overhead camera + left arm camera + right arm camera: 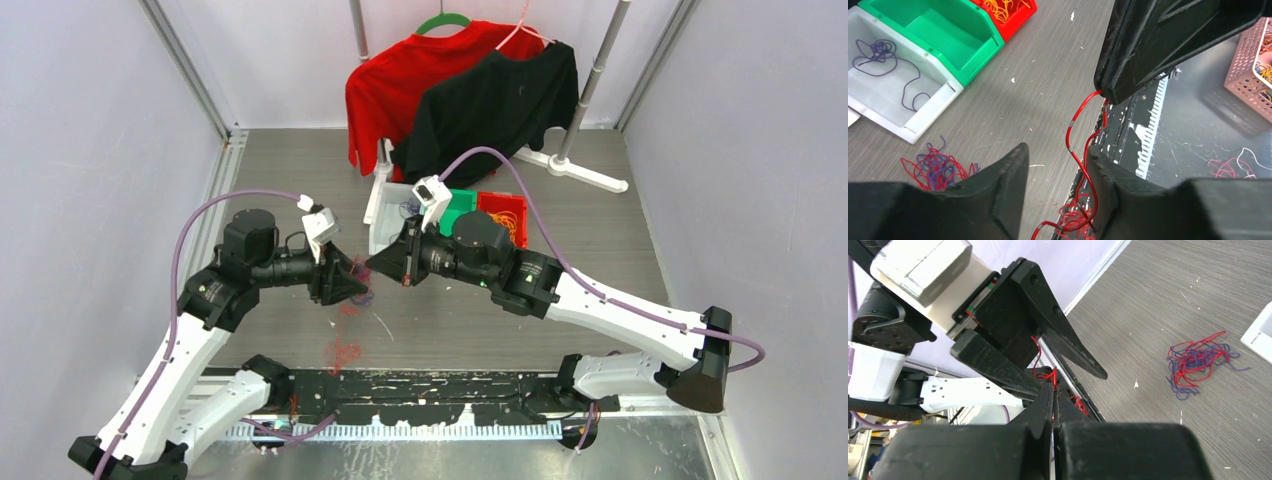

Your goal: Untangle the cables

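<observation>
Grey table (630,230) boxed in by pale walls (90,150), with open room either side of your arms.
Your right tool (1053,386) is pinched tight on a thin red cable (1071,131), which drops between your left tool (1058,152), its fingers standing apart. Both arms meet tip to tip mid-table, with a red-and-purple tangle (1195,362) lying nearby.

White links (170,370), black joints (480,245), lilac hoses (176,290); black wedge-shaped, tapered fingers (1008,190).

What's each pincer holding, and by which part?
The right pincer pinches a red cable at the top of its hanging stretch. The left pincer is open around it lower down, holding nothing.
</observation>
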You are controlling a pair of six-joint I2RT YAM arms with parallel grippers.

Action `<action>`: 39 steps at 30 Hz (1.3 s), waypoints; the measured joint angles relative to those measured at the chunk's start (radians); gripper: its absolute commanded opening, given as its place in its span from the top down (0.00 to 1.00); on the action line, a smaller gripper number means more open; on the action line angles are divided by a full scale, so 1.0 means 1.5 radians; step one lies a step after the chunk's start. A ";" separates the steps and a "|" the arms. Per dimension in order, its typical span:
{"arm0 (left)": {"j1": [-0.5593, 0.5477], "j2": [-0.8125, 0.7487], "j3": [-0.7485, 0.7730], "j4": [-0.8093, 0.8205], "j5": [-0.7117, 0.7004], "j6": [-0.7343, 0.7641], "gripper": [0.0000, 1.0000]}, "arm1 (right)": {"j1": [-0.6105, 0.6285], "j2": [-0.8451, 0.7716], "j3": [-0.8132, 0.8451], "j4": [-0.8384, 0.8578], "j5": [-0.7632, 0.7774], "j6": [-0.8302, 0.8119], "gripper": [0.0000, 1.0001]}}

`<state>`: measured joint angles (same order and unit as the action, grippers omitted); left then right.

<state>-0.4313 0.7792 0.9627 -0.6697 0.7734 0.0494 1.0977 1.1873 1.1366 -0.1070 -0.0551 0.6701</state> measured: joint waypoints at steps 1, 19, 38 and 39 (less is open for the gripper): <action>0.000 0.000 0.000 0.000 0.004 0.000 0.66 | 0.000 0.000 0.000 0.003 -0.003 0.002 0.99; -0.001 0.019 0.105 -0.021 0.044 -0.022 1.00 | 0.000 -0.179 -0.205 0.158 0.005 -0.079 0.08; -0.001 0.073 0.216 -0.025 0.186 -0.153 1.00 | -0.001 -0.038 -0.164 0.321 -0.252 -0.238 0.51; -0.001 0.073 0.217 -0.025 0.189 -0.154 1.00 | -0.001 -0.032 -0.160 0.327 -0.252 -0.236 0.57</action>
<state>-0.4320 0.8894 1.2884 -0.7074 1.0576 -0.1814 1.0966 1.1400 0.8967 0.3828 -0.4332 0.3164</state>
